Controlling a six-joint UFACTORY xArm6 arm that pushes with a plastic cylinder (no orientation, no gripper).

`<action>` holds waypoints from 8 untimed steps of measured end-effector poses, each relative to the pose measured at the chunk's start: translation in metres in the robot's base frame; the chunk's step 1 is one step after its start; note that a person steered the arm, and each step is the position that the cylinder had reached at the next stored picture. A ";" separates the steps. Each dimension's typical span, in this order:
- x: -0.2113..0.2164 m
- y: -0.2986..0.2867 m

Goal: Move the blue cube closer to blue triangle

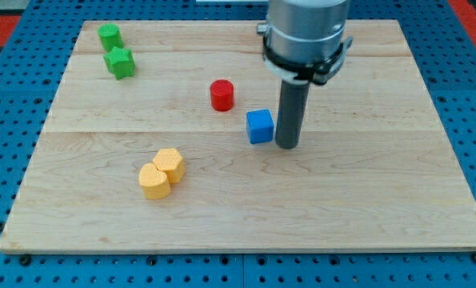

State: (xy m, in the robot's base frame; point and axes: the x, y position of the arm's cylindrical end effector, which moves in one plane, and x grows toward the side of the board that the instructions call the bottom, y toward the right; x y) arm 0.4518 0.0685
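The blue cube sits near the middle of the wooden board. My tip stands on the board just to the cube's right, touching it or nearly so. The dark rod rises from there to the arm's grey body at the view's top. No blue triangle shows in this view; it may be hidden behind the arm.
A red cylinder stands up and left of the blue cube. Two green blocks sit at the top left. A yellow hexagon and a yellow heart touch each other at lower left.
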 end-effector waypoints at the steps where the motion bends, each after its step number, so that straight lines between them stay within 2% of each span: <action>1: -0.043 -0.036; 2: 0.017 0.000; 3: 0.035 -0.047; 4: -0.013 -0.088; 5: -0.057 -0.087; 6: -0.055 -0.023; 7: -0.055 -0.002; 8: -0.055 0.054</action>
State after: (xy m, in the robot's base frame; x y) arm 0.3965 0.1226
